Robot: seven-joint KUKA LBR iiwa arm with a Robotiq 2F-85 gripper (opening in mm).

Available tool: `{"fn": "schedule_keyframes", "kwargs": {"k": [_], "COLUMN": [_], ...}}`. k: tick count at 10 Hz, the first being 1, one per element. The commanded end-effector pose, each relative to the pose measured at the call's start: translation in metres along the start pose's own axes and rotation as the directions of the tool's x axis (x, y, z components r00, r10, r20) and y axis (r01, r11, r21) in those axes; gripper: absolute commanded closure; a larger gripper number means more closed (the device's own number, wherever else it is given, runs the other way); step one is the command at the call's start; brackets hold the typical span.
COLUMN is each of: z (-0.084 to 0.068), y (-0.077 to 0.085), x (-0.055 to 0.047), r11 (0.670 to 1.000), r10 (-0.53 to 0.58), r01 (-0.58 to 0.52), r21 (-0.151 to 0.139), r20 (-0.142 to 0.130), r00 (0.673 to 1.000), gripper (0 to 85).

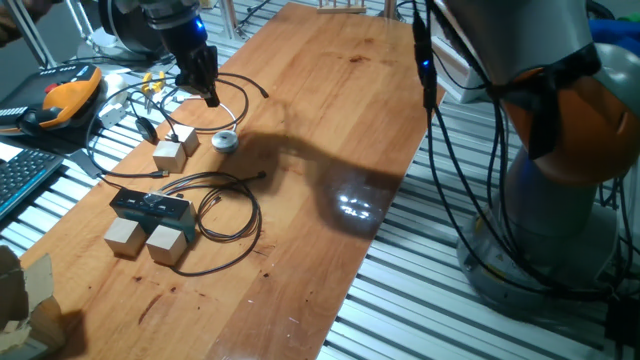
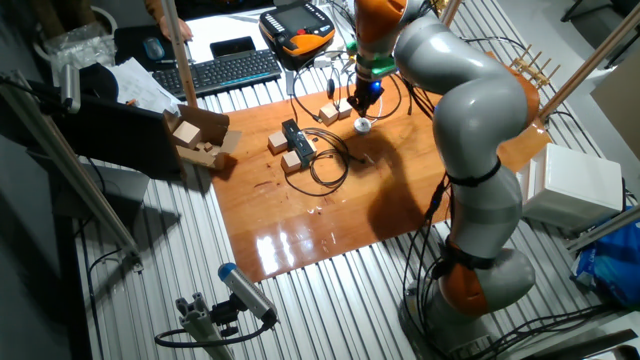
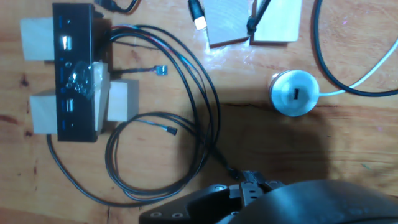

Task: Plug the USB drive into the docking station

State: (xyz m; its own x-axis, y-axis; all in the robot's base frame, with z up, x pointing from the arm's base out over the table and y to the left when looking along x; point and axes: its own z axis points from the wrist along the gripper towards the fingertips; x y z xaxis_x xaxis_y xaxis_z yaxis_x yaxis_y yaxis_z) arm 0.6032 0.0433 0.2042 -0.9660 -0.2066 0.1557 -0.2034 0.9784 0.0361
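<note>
The docking station [image 1: 150,207] is a flat dark box lying on the wooden table between pale cubes. It also shows in the other fixed view [image 2: 292,135] and at the upper left of the hand view [image 3: 74,71], ports facing up. My gripper [image 1: 210,95] hangs above the table, behind and to the right of the station and near the white puck [image 1: 226,141]. Its fingers stand closed, with nothing between them. In the hand view the closed fingers show at the bottom edge.
Thin black cables [image 1: 225,215] loop beside the station. Two wooden cubes [image 1: 125,237] stand in front of it and two more [image 1: 170,155] behind it. The puck [image 3: 294,93] trails a white cable. An orange pendant [image 1: 65,100] and a keyboard [image 1: 25,175] lie to the left, off the table.
</note>
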Motion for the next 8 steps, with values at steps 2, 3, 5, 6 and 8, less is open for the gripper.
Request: {"fn": "schedule_keyframes", "kwargs": {"k": [2, 3, 5, 6, 8], "z": [0.000, 0.000, 0.000, 0.003, 0.008], "y": [0.000, 0.000, 0.000, -0.001, -0.005], "x": [0.000, 0.000, 0.000, -0.005, -0.025], "r11": [1.000, 0.998, 0.989, 0.987, 0.987], "r10": [0.025, 0.058, 0.146, 0.157, 0.157], "r01": [-0.025, -0.058, -0.147, -0.159, -0.161], "r21": [-0.007, 0.002, 0.007, 0.007, 0.016], "r20": [0.009, 0.027, 0.082, 0.116, 0.144], "r00": [1.000, 0.998, 0.986, 0.981, 0.977], "gripper": [85.0, 85.0, 68.0, 51.0, 34.0]}}
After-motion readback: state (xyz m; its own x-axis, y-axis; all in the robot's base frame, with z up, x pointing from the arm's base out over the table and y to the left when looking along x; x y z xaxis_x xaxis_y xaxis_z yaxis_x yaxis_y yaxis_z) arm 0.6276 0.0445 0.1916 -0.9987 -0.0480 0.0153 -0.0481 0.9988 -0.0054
